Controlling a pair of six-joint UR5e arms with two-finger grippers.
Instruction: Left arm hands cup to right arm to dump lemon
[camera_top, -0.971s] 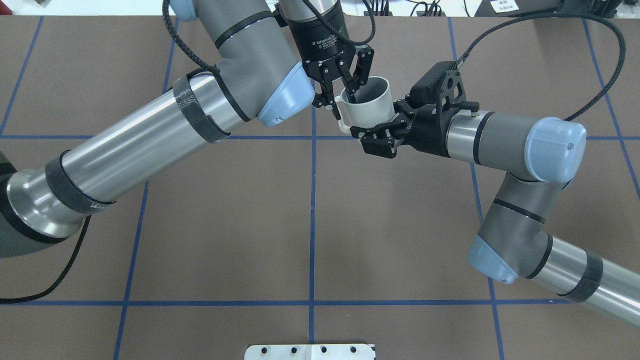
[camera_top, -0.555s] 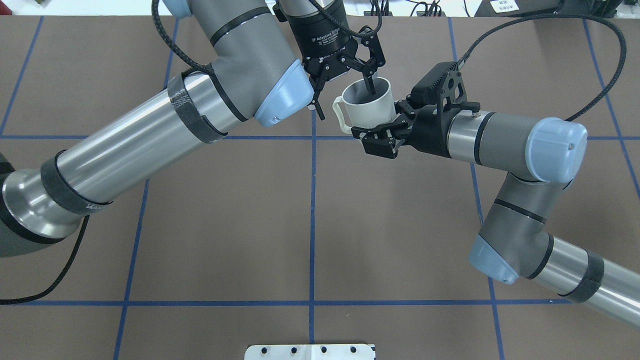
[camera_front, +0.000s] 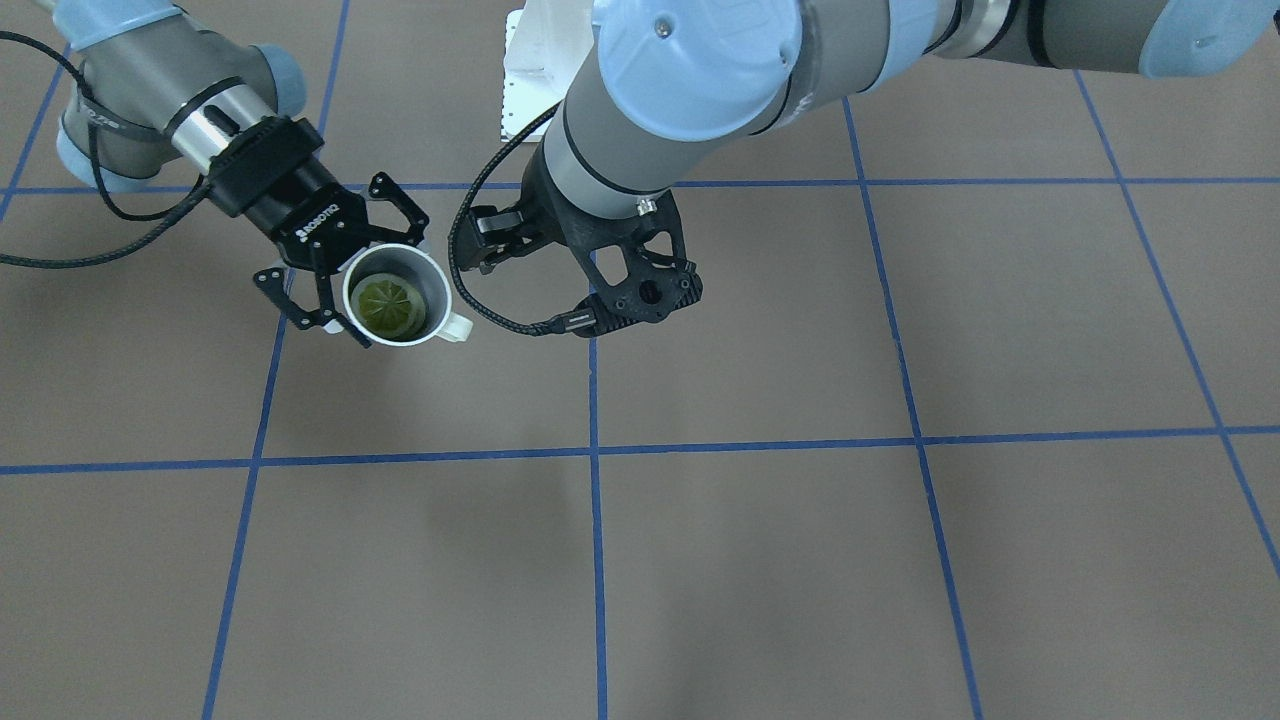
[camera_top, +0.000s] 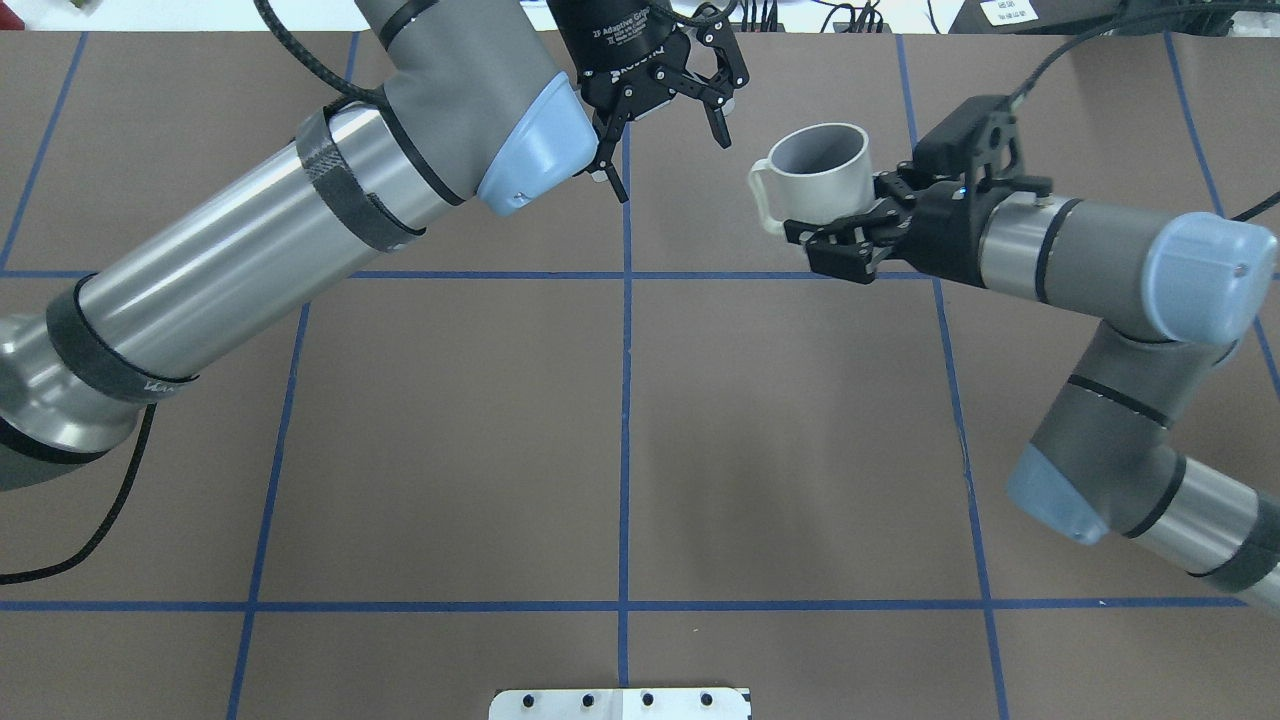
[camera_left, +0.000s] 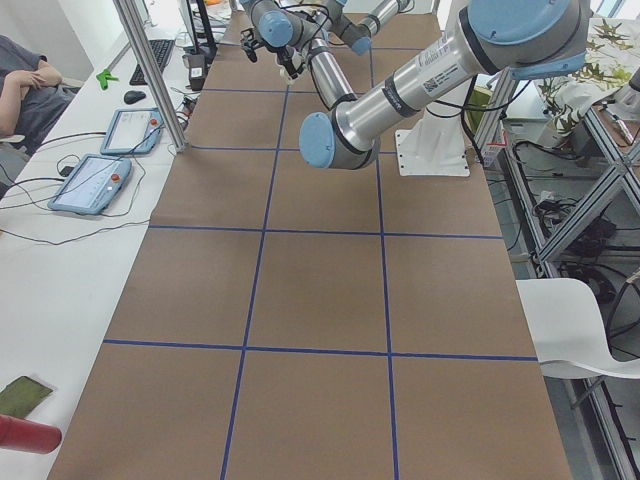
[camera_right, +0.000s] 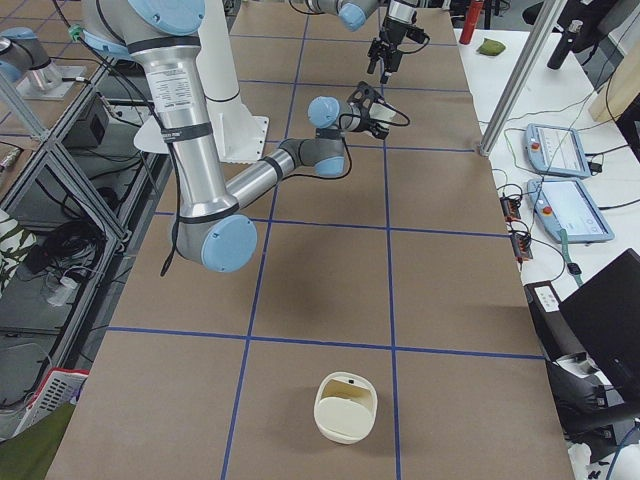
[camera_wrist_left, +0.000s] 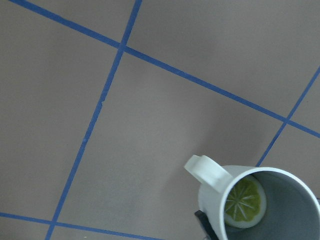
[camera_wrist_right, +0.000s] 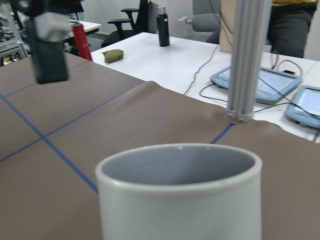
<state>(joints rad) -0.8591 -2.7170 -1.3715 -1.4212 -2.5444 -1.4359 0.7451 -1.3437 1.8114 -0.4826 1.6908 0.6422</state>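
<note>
The cup (camera_top: 815, 180), an off-white mug with a grey inside, hangs upright above the table, its handle toward the middle. My right gripper (camera_top: 838, 215) is shut on its lower body from the right. The front view shows that gripper (camera_front: 388, 288) and its fingers (camera_front: 300, 305) on both sides of the cup (camera_front: 432, 278), with the lemon (camera_front: 385, 305) lying inside. My left gripper (camera_top: 672, 168) is open and empty, apart from the cup and to its left at the far edge. The left wrist view looks down on the cup (camera_wrist_left: 212, 197) and lemon (camera_wrist_left: 244, 202). The cup (camera_wrist_right: 180, 205) fills the lower middle of the right wrist view.
A cream open-topped container (camera_right: 345, 405) stands on the table near its end on my right. A white base plate (camera_top: 620, 703) sits at the near edge. An aluminium post (camera_right: 520, 80) and control tablets (camera_right: 555, 150) stand on the white side table beyond the far edge.
My left gripper, which pinched the cup's rim, has opened and pulled back toward the far edge. My right arm has carried the cup to the right and a little farther away.
</note>
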